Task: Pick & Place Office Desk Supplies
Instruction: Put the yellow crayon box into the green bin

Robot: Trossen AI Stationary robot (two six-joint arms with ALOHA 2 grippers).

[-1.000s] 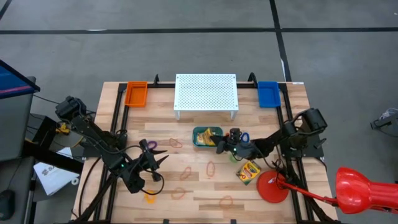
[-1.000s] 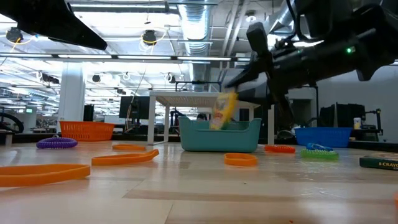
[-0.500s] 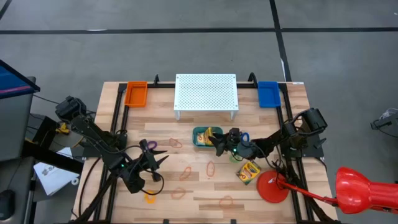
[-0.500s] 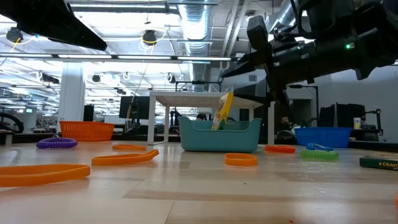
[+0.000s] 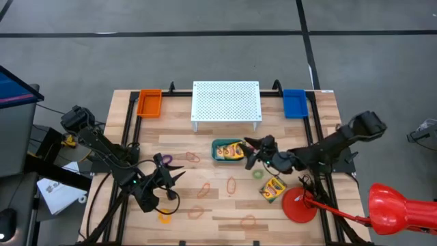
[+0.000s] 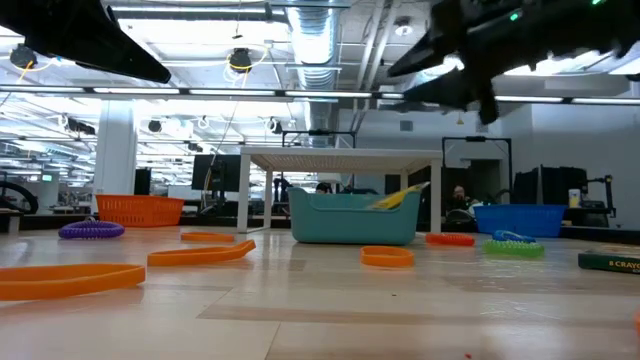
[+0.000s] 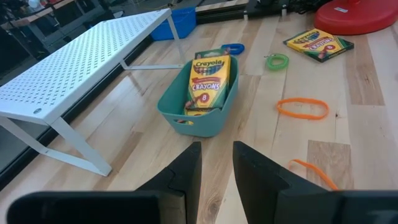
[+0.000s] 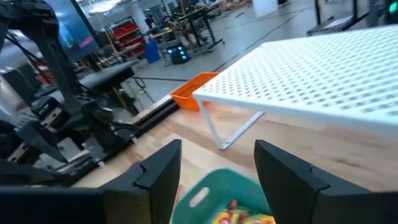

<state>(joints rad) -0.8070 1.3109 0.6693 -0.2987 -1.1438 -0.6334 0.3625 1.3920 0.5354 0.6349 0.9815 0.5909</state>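
A teal bin [image 5: 220, 152] sits in front of the white stand. Yellow-and-green crayon boxes lie in it, the top one tilted, with one end over the bin's rim [image 6: 402, 198]. Another crayon box [image 5: 273, 188] lies flat on the table near the red disc. Rubber-band loops lie scattered: orange ones [image 5: 231, 184], a green one [image 7: 277, 61], a blue one [image 7: 232, 48], a purple one [image 6: 91, 230]. My right gripper [image 5: 249, 152] hangs open just right of the bin, raised above it [image 6: 402, 80]. My left gripper [image 5: 175, 171] waits open at the table's left-middle, its fingers [image 7: 186, 177] pointing at the bin.
The white perforated stand [image 5: 226, 102] is at the far middle, with an orange tray [image 5: 149, 102] to its left and a blue tray [image 5: 294, 102] to its right. A red round disc [image 5: 298, 205] and a red lamp head [image 5: 399, 207] are at the near right.
My right gripper let go of the crayon box over the teal bin, then rose and drew back toward the table's right. The box first stood on end in the bin, then tipped over; it now lies slanted with one end over the rim.
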